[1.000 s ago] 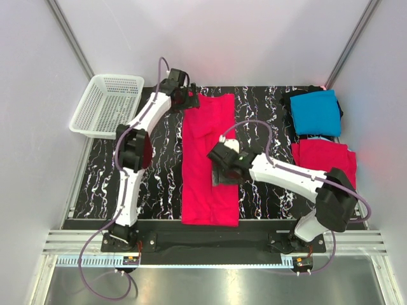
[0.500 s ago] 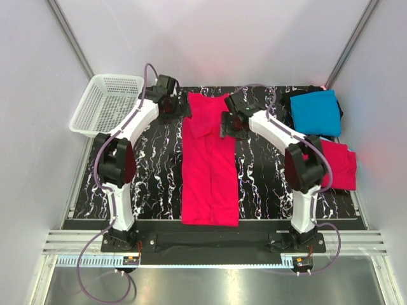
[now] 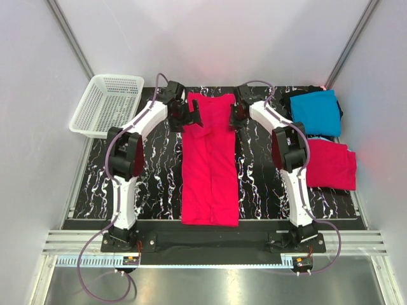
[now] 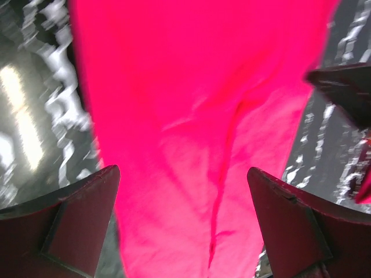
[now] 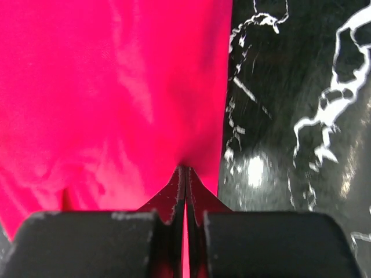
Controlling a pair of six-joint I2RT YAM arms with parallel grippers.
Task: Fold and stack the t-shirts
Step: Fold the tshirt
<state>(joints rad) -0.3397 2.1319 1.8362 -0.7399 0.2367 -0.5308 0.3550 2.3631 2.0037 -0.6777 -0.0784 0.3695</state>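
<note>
Moved right gripper (image 3: 236,118) up to right edge of pink shirt (image 3: 210,171), a long strip lying mid-table (image 3: 159,171); clamped it on the hem. Hovering left gripper (image 3: 191,114), spread wide, over left part of its far half, gripping nothing. Probably needs that second pinch before folding.

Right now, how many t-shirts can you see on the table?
4. One long pinkish-red shirt lies mid-table; a folded turquoise one sits far right, with black cloth peeking from under it; another folded pinkish-red one lies just nearer. Others may be hidden.
</note>
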